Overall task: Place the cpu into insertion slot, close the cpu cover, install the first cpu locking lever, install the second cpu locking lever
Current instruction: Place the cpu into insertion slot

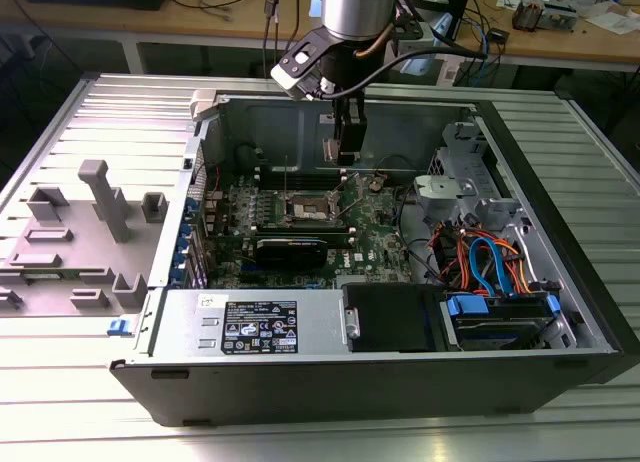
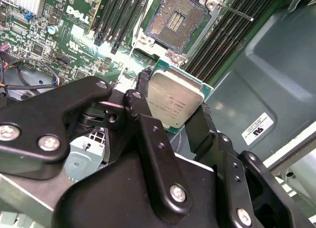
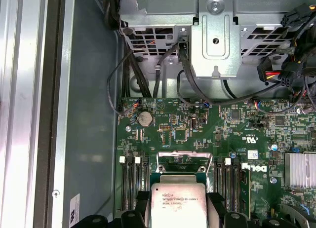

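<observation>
The black two-fingered claw (image 2: 172, 103) is pinching the cpu (image 2: 175, 97), a small flat square chip with a dull silver-grey metal top and a green edge. One finger is on each of two opposite sides, and the chip sits between the fingertips in both wrist views (image 3: 177, 204). In the exterior view the claw (image 1: 345, 147) hangs inside the open black computer case (image 1: 400, 382), which stands on the ribbed metal table (image 1: 80, 412).

The insertion slot (image 2: 174, 21), a square socket with a silvery rim and a dark pinned centre, lies on the green motherboard (image 2: 74, 20) below the claw and a little off to one side, well clear of the chip. Its contacts are bare, and a thin metal locking lever (image 2: 236, 12) stands swung out beside it.

This looks like the first step, placing the chip, and it is not yet done. Seating it calls for the chip to be centred over the socket, its edges square to the rim, and kept level on the way down.
</observation>
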